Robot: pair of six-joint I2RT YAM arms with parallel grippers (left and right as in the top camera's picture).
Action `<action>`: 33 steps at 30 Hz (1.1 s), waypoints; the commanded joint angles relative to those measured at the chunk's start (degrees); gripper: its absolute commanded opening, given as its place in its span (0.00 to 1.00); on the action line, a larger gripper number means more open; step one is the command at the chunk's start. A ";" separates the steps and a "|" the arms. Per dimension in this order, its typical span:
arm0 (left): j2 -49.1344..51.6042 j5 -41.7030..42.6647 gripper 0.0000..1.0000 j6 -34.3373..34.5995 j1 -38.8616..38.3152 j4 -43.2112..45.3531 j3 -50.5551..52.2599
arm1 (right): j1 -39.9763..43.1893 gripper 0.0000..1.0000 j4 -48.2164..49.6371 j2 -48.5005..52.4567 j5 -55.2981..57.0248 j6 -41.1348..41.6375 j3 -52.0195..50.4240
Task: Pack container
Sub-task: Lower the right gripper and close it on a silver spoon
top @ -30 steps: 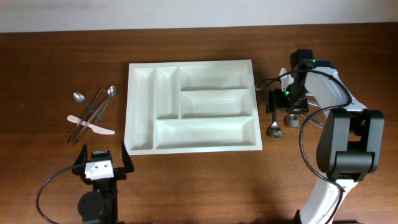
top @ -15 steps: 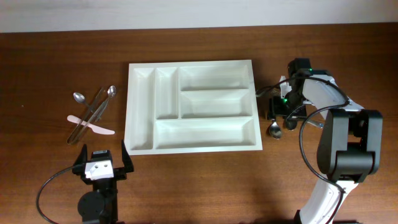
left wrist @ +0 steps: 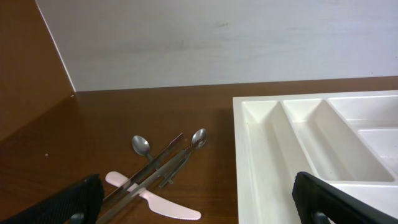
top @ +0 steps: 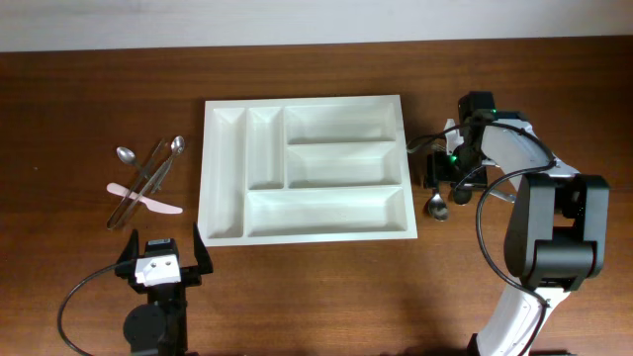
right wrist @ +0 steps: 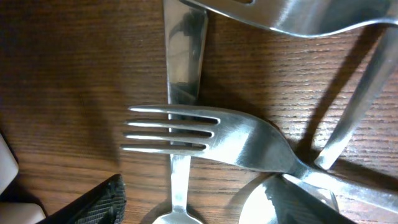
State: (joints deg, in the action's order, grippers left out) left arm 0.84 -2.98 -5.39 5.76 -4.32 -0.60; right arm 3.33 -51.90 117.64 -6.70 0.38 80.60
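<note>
Five-compartment container [top: 343,141] bare | left jaws wide apart | right jaws apart over fork [right wrist: 249,142]

Soft, even light over the overhead view; the white container [top: 297,102] shows faint shadows along its inner walls. Close up, the fork [right wrist: 242,143] gleams with glare, casting dark shadow on the bench [right wrist: 68,68].

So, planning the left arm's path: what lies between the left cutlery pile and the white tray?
Nothing; the overhead view shows only bare table between the cutlery pile and the container.
</note>
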 commanded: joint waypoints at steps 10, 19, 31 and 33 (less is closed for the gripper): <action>-0.55 0.63 0.99 -0.55 0.31 -0.28 0.11 | 0.02 0.87 0.26 0.85 -0.85 -0.11 0.74; -0.55 0.66 0.99 -0.55 0.31 -0.28 0.11 | -2.27 0.88 0.15 0.85 -3.17 -0.55 2.95; -0.55 0.66 0.99 -0.55 0.31 -0.28 0.11 | -4.24 0.88 -0.74 0.85 -3.15 -0.50 2.97; -0.55 0.66 0.99 -0.55 0.31 -0.28 0.11 | -4.24 0.88 -0.79 0.85 -3.17 -0.50 2.93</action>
State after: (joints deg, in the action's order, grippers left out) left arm 0.84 -2.98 -5.39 5.76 -4.32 -0.60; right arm -0.54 -52.45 117.62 -9.17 -0.01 82.41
